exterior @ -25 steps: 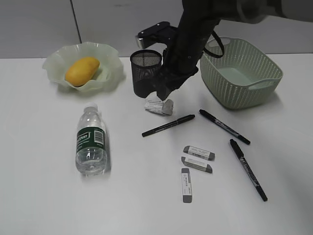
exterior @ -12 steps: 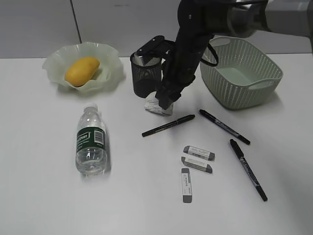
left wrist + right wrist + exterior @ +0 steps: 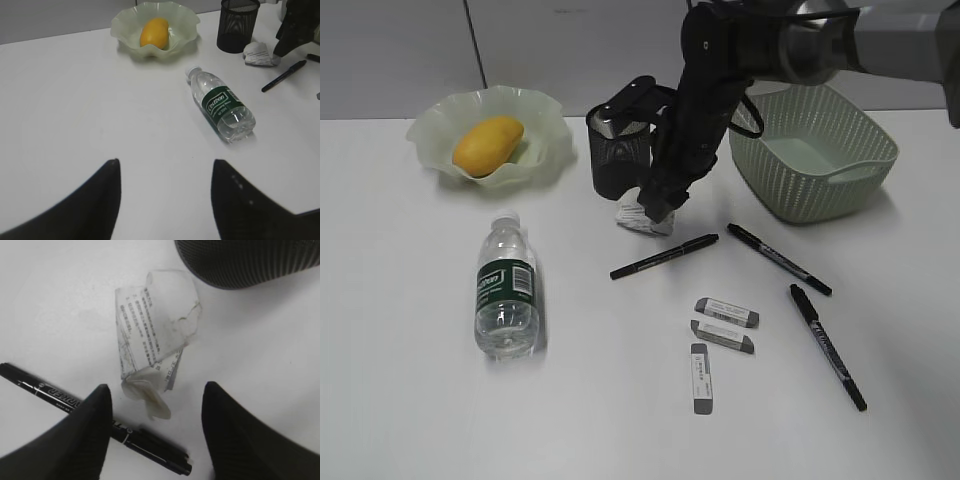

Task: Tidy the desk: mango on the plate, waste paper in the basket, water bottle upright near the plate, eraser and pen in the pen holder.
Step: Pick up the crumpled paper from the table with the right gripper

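Two grippers are in play. The right gripper [image 3: 655, 205] hangs low over the waste paper [image 3: 642, 217], its dark fingers [image 3: 80, 435] spread wide to either side of the crumpled ball with the paper's near tip and a pen's end showing between them. In the right wrist view the paper lies mostly ahead of the gap between the fingers, not touched by either one. Directly beyond the paper, close behind it, stands the black mesh pen holder [image 3: 616, 148]. A black pen [image 3: 664, 256] lies just on the near side of this gripper, its barrel passing under the left finger in the wrist view.

Off to the gripper's right side sits the pale green basket [image 3: 812, 150], near the arm but apart from the fingers. Two more black pens [image 3: 778, 259] [image 3: 828, 346] lie on the desk below the basket, and three grey erasers [image 3: 726, 312] [image 3: 722, 336] [image 3: 700, 377] rest in a loose group nearer the camera, all well clear of the gripper.

The left gripper [image 3: 165, 192] is also open and holds nothing; it hovers over bare desk. Ahead of it and to its right the water bottle [image 3: 221, 104] lies on its side, cap pointing away. Farther ahead, well apart from it, the mango [image 3: 154, 33] sits in the ruffled green plate [image 3: 125, 25].
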### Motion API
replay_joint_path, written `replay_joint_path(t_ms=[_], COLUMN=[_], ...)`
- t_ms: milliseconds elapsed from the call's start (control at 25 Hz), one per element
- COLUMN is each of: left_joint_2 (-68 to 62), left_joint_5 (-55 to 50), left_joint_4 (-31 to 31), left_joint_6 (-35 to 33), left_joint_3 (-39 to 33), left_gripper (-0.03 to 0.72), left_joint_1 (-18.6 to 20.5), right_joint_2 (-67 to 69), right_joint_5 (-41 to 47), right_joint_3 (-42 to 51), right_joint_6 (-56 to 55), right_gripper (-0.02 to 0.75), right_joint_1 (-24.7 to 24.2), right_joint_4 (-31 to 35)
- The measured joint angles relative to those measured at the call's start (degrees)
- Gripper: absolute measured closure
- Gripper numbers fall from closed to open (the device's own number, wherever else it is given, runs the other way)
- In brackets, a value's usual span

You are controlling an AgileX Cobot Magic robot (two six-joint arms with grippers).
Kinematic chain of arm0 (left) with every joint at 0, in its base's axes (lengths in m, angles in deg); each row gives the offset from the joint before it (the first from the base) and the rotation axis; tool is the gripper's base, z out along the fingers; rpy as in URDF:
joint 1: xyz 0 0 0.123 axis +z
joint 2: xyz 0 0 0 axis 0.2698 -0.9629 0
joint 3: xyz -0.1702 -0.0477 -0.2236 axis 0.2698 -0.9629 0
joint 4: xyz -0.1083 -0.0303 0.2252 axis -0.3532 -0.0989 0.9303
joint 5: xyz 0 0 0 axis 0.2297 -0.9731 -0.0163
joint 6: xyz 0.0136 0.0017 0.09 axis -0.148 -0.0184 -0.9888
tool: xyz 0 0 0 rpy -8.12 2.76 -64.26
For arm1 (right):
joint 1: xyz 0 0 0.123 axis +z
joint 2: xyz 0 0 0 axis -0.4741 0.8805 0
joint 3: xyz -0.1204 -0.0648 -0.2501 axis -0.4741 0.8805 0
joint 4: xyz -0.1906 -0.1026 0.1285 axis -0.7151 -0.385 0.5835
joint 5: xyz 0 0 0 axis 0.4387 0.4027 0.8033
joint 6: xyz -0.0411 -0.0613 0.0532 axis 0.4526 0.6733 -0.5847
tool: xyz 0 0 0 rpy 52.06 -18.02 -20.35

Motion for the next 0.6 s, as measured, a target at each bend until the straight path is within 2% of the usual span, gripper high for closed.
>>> replay_joint_path(t_ms=[360,440,600], left_joint_2=[0.0,0.0,0.0], left_joint_5=[0.0,0.0,0.0], left_joint_4=[0.0,0.0,0.0], left_joint_6=[0.0,0.0,0.0], left_joint_3=[0.0,0.0,0.0], left_gripper=[0.251,0.251,0.251], left_joint_1=[0.0,0.0,0.0], right_joint_2=[2.2,2.5,2.5], right_joint_5=[-0.1,-0.1,0.7], right_joint_3=[0.0,0.0,0.0], right_joint_6=[-0.1,-0.7,-1.5], right_gripper=[0.321,0.391,0.661], right_joint_1=[0.0,0.0,0.0], right_joint_4=[-0.9,-0.9,-0.9])
